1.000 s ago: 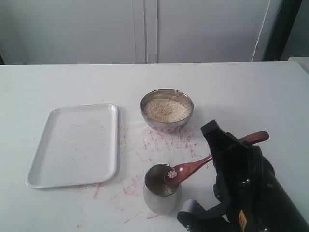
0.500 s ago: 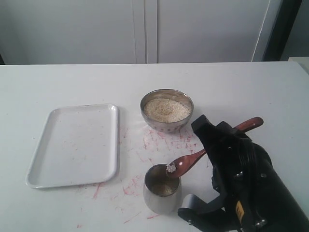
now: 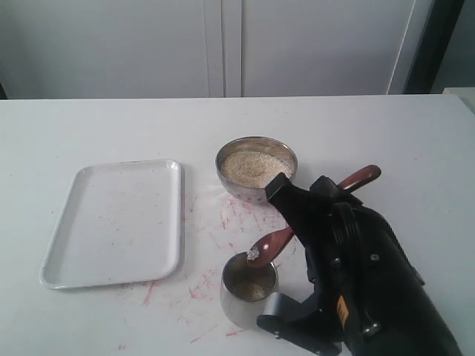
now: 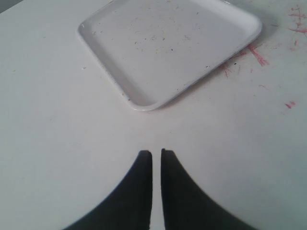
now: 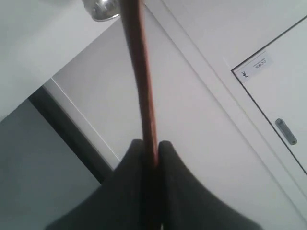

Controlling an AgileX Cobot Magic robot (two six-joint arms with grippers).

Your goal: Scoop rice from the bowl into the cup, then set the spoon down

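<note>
The steel bowl (image 3: 256, 185) holds a heap of rice (image 3: 254, 166) at the table's middle. Nearer the front stands the steel cup (image 3: 250, 282). The wooden spoon (image 3: 271, 242) slants down over the cup's rim, with a small clump of rice (image 3: 254, 254) at its low tip. Its handle end (image 3: 361, 177) sticks up past my right arm (image 3: 349, 259). In the right wrist view my right gripper (image 5: 151, 146) is shut on the spoon handle (image 5: 141, 72). My left gripper (image 4: 156, 152) is shut on nothing, low over bare table, and does not show in the exterior view.
A white rectangular tray (image 3: 115, 222) lies on the left of the table; the same tray (image 4: 168, 45) lies just beyond my left gripper. Red marks stain the tabletop (image 3: 223, 222) between tray, bowl and cup. White cabinet doors stand behind the table.
My right arm has swung left toward the bowl. The spoon tilted steeper, and its tip moved left across the cup's mouth with the rice clump sliding to its low edge. The left gripper's earlier state is not shown.
</note>
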